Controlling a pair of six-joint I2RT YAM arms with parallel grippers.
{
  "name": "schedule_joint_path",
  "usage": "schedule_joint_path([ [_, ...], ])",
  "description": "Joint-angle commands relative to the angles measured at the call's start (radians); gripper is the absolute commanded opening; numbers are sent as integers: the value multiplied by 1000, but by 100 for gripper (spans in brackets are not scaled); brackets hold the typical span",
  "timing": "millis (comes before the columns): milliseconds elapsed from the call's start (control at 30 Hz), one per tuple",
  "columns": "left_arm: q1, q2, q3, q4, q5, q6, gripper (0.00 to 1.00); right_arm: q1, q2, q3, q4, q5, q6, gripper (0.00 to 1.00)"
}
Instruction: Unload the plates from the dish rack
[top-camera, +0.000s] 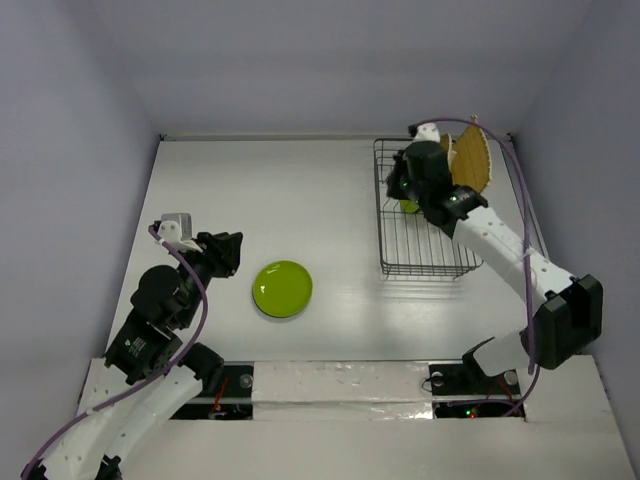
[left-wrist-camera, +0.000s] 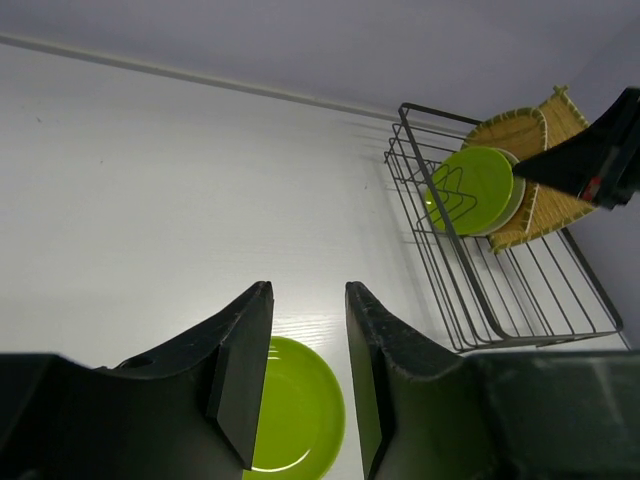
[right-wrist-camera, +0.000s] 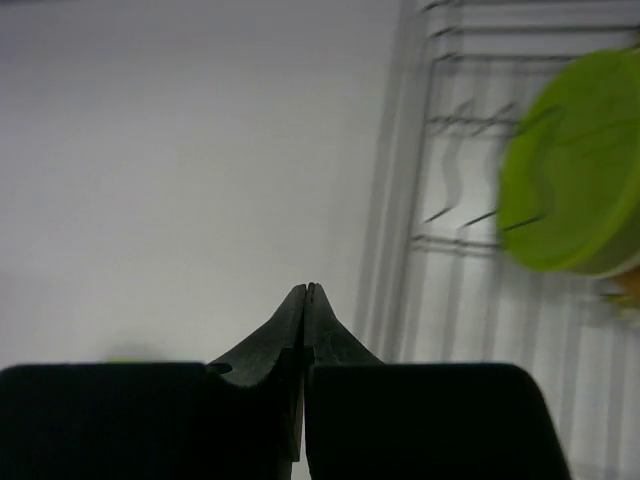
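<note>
Lime-green plate (right-wrist-camera: 575, 165) next out of dish rack (top-camera: 430, 255)

Right gripper (right-wrist-camera: 307, 290) fingers pressed together, empty, poised at the rack's left wall. Plate stands upright between prongs, straw trays (top-camera: 472, 160) behind it. Judgement: spread jaws, pinch the top rim, lift up clear of prongs. Left gripper (left-wrist-camera: 308, 290) part-open, holding nothing, above the unloaded plate (top-camera: 282, 289); table (top-camera: 250, 190) left of rack offers set-down room.
</note>
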Motion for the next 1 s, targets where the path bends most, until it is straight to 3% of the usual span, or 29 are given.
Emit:
schedule_joint_path([
  [0,6,-12,-4,54,19,7,31,-112,49,82,-137,153,-92,4],
  [33,6,-13,-4,54,22,9,31,-132,64,96,-149,165,-100,6],
  [133,6,-21,-7,55,28,7,31,-199,116,142,-146,179,-123,26],
  [233,6,-23,-7,57,36,9,32,-246,168,217,-168,185,-141,33],
  [400,6,-23,-7,58,46,9,34,-301,285,312,-205,196,-177,33],
  [667,15,-21,-9,69,56,12,35,-321,346,326,-197,257,-180,33],
  [967,33,-7,-9,74,71,15,35,-330,425,334,-169,219,-188,31],
])
